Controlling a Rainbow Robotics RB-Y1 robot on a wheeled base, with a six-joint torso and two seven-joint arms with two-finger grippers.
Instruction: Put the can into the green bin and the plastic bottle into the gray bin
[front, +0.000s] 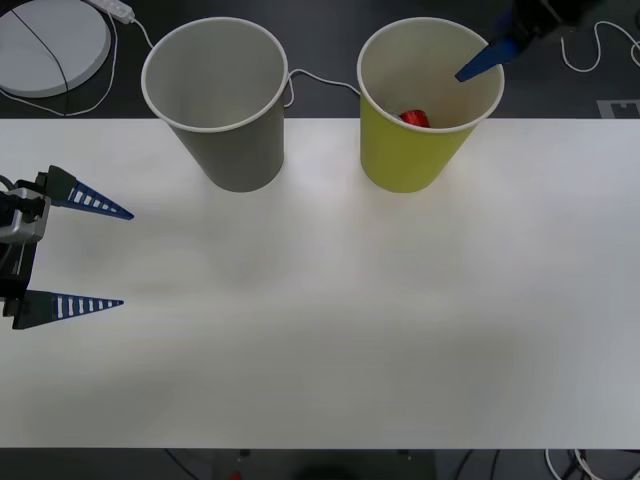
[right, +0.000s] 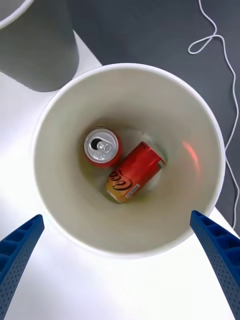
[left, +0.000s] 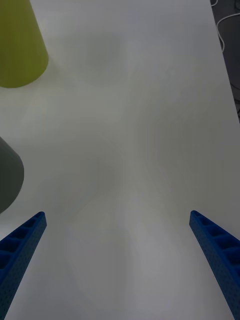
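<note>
Hovering spread wide, the right pincer (right: 120, 270) looks down on 2 cans (right: 134, 172) inside the green bin (right: 125, 100).

A white table (front: 320, 330) is stretching across the front view, its top bright and holding two bins. Beyond its far edge a dark floor (front: 320, 50) is showing. Past the table's far left corner a round white disc (front: 50, 45) is lying on that floor, with a dark cord running across it. A thin white cable (front: 320, 80) is trailing along behind the far edge, and another white cable (right: 220, 45) is looping beyond the far right corner.
</note>
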